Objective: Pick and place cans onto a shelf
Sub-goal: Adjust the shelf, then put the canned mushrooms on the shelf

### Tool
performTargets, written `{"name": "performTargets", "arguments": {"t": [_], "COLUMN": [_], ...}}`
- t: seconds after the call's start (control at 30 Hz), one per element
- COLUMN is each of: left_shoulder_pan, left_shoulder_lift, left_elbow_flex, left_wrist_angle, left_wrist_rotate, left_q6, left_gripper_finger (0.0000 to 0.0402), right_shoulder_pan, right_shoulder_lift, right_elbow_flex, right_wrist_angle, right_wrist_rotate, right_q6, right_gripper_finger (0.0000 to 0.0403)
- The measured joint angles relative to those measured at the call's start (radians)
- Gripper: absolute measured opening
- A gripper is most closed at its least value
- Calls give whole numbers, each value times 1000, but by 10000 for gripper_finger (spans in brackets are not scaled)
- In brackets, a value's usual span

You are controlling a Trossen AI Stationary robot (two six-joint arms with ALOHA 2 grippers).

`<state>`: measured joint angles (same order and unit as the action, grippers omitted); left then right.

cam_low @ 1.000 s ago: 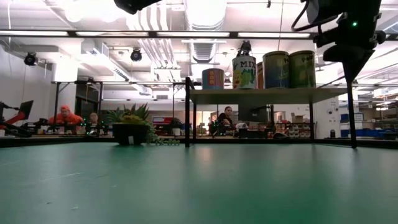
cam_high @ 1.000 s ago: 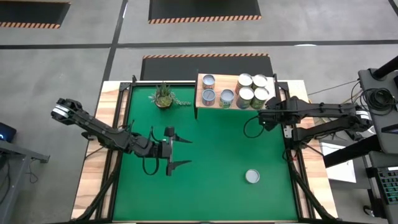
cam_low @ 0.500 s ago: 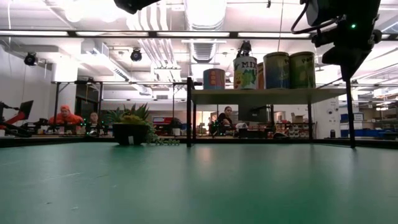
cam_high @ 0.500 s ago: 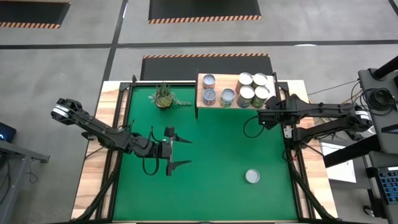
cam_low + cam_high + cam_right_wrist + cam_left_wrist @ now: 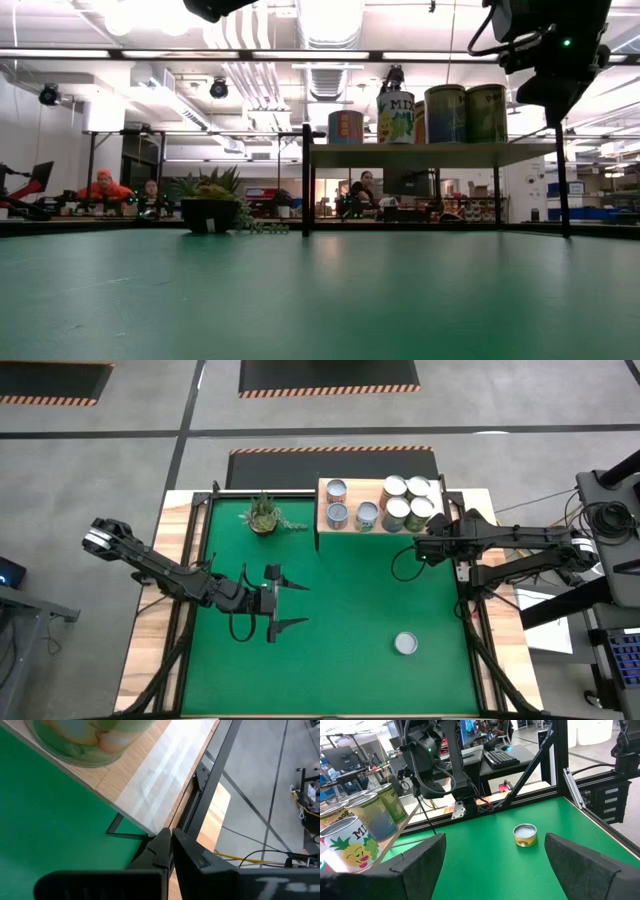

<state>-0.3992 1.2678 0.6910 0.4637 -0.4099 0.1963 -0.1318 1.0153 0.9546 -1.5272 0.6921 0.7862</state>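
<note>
Several cans (image 5: 396,511) stand upright on the light-wood shelf (image 5: 350,488) at the table's far side; they also show in the low view (image 5: 445,112). One more can (image 5: 405,644) stands alone on the green mat near the right front, and shows in the left wrist view (image 5: 525,835). My right gripper (image 5: 428,548) hangs shut and empty just off the shelf's near right corner, above the mat (image 5: 170,837). My left gripper (image 5: 290,605) is open and empty over the mat's left middle, pointing toward the table's right edge.
A small potted plant (image 5: 263,515) stands on the mat left of the shelf. The shelf's thin black legs (image 5: 306,180) reach down to the mat. A black frame runs along the table's edges. People sit in the room beyond the table (image 5: 103,186).
My right gripper has barely moved beside the shelf's right end.
</note>
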Motion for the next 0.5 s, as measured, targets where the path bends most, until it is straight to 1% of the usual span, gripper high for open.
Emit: {"name": "performTargets", "arguments": {"t": [0.17,0.3,0.4,0.5], "left_shoulder_pan": [0,0,-2,-5], "left_shoulder_lift": [0,-26,-68,-101], "left_elbow_flex": [0,-1,-1,-1], "left_wrist_angle": [0,-38,-84,-142], "left_wrist_rotate": [0,0,0,0], "left_q6": [0,-23,-33,-33], "left_gripper_finger": [320,320,320,320], "right_shoulder_pan": [0,5,43,111], "right_shoulder_lift": [-4,-18,-36,-61], "right_elbow_flex": [0,18,23,21], "right_wrist_angle": [-2,-1,37,137], "right_wrist_rotate": [-23,-104,-153,-174], "right_q6": [-21,-21,-27,-59], "right_gripper_finger": [8,8,8,8]}}
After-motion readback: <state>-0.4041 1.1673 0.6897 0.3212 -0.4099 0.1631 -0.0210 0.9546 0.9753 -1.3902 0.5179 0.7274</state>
